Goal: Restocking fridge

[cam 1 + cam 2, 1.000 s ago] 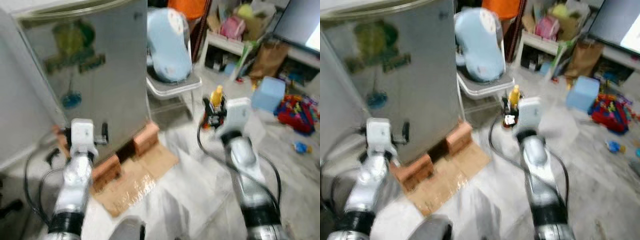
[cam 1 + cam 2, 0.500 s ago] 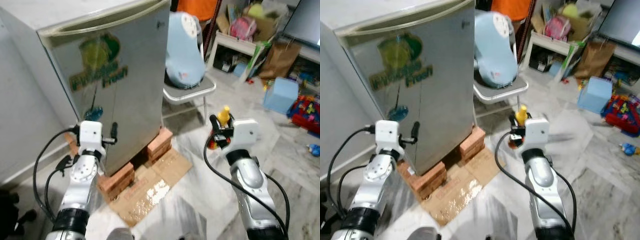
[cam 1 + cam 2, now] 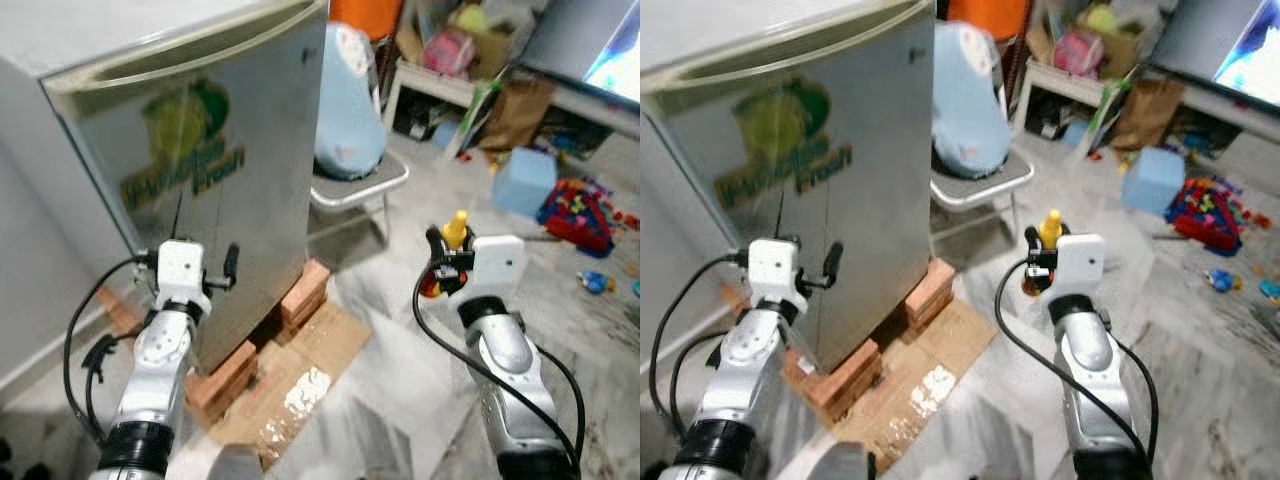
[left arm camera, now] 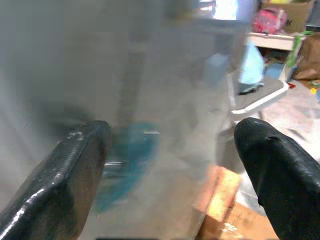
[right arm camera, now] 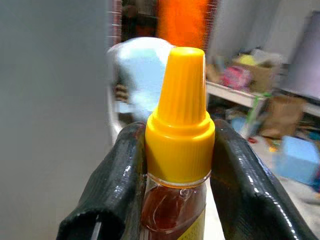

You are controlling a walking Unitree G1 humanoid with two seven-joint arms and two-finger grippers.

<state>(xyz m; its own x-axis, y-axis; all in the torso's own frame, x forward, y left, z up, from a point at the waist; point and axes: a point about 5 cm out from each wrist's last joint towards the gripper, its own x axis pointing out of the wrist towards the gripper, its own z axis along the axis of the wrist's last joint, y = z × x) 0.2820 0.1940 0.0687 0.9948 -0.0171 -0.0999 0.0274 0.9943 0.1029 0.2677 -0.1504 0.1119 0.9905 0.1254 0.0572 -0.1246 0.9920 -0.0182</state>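
Ahead of my left gripper [image 4: 170, 165] stands the fridge [image 3: 200, 190], door shut, its grey front with the green sticker facing me; it sits raised on bricks [image 3: 305, 295] over a sheet of cardboard [image 3: 300, 370]. That gripper is close to the door, fingers [image 4: 75, 175] spread wide apart and empty, the door panel showing between them. I cannot make out a handle from here; the door's free edge looks to run along the side toward my right arm.

Beyond the fridge, off my right gripper's far side, a chair [image 3: 365, 185] carries a pale blue bundle, with toys and boxes scattered on the floor further out.

My right gripper [image 5: 172, 165] is clamped on the bottle [image 5: 177, 150], a yellow-capped one with dark brown sauce inside. It stands upright, long axis vertical, cap above my fingers, pinched just below the cap on both sides. The bottle hangs well apart from the fridge, out to the door's side.

The left gripper is the nearer one to the door, so I judge it should pull the door open while the right brings the bottle across, leftward and forward.
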